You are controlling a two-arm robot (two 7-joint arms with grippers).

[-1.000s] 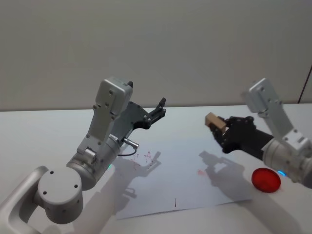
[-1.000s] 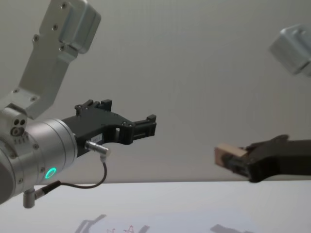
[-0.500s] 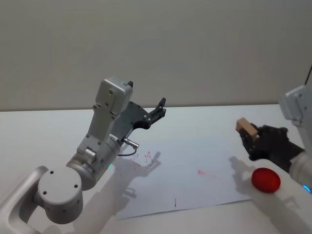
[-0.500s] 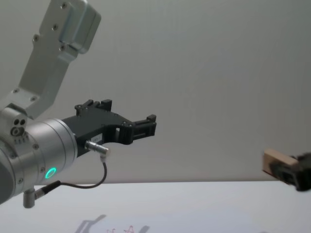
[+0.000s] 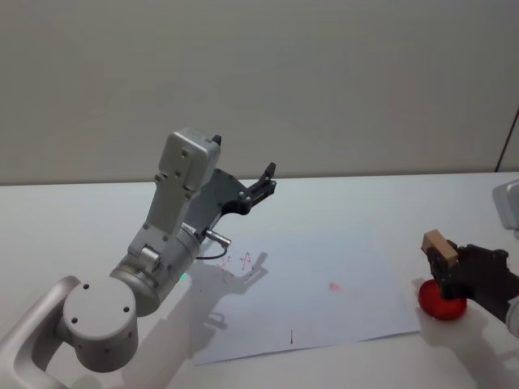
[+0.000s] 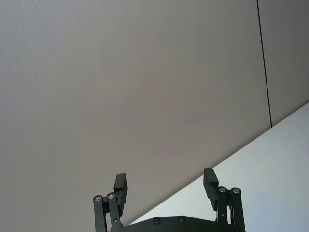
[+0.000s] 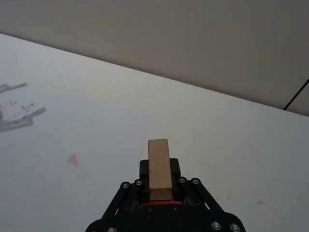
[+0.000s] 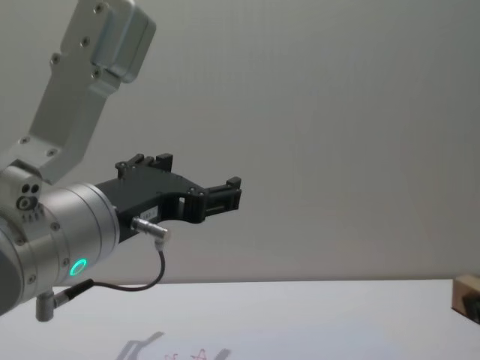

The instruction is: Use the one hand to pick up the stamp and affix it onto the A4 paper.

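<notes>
Currently right tool [image 5: 448,263] at lower right of head view pinches stamp [image 5: 439,245] by its lower end over red pad [image 5: 442,303], just off A4 paper [image 5: 324,304]; wood block prob. light, rigid, grip side faces; left tool [image 6: 165,188] spread, idle aloft.

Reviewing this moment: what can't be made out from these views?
- The stamp's inked face: both head and right wrist views show plain wood, right gripper covering its base.
- The red ink pad: head view, partly hidden behind that gripper.
- Red marks on the A4 paper: too small to read.
</notes>
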